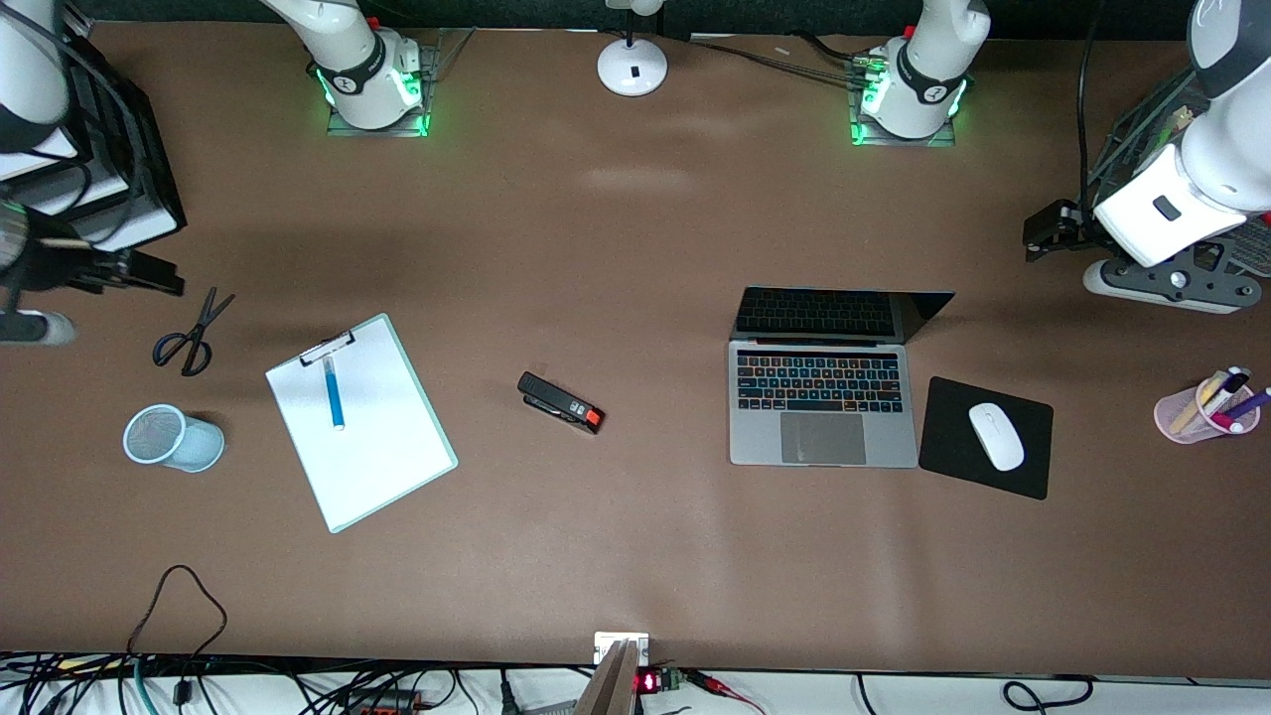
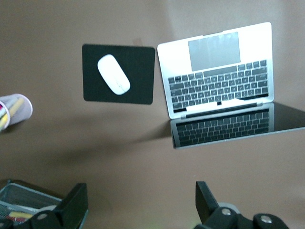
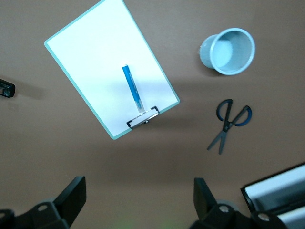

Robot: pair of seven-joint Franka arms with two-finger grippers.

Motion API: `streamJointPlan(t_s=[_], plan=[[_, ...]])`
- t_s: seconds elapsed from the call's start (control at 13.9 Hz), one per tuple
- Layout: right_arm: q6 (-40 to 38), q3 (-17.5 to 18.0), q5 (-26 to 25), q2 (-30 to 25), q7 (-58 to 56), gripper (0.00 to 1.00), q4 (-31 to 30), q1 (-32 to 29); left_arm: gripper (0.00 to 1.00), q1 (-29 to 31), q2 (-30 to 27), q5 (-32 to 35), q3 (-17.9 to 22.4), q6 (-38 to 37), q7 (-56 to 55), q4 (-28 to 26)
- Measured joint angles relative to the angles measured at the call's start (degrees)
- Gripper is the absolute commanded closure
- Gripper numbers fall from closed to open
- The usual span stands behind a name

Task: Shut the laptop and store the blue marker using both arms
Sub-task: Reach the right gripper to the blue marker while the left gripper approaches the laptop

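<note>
Blue marker [image 1: 333, 393] lies loose on the clipboard [image 1: 360, 421], liable to roll when pinched; the laptop [image 1: 822, 385] stands open at three o'clock — both grippers [image 2: 138, 202] [image 3: 138, 198] open, empty.

The laptop [image 1: 822, 402] is a slim silver-grey machine lying open on the table toward the left arm's end, its black keys and large grey trackpad facing up and its dark screen tilted back, mirroring the keyboard. The blue marker [image 1: 333, 392] is slim and bright blue with a pale end; it lies flat on a white clipboard [image 1: 359, 420] toward the right arm's end, pale end nearest the clip.
</note>
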Motion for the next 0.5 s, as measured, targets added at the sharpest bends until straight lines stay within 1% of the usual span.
streamJointPlan(t_s=[0.07,0.14,0.22,0.36,0.5], plan=[[0.8,0.0,0.0,1.1,0.0,0.00,0.0,0.7,0.64,0.0,0.9,0.0,0.0,-0.6,0.0,1.6],[1.6,0.0,0.0,2.3,0.0,0.00,0.1,1.2,0.90,-0.1,1.9,0.0,0.0,-2.3,0.0,3.1],[2.3,0.1,0.0,3.4,0.0,0.00,0.2,1.5,0.98,-0.3,2.8,0.0,-0.1,-4.7,0.0,4.4],[5.2,0.1,0.4,5.7,0.0,0.00,0.2,1.7,1.00,-1.4,4.0,0.0,-0.1,-7.8,0.0,6.1],[8.6,0.2,0.5,8.7,-0.3,0.00,0.2,2.0,1.00,-2.1,4.8,-0.4,-0.2,-8.5,-0.4,6.4]])
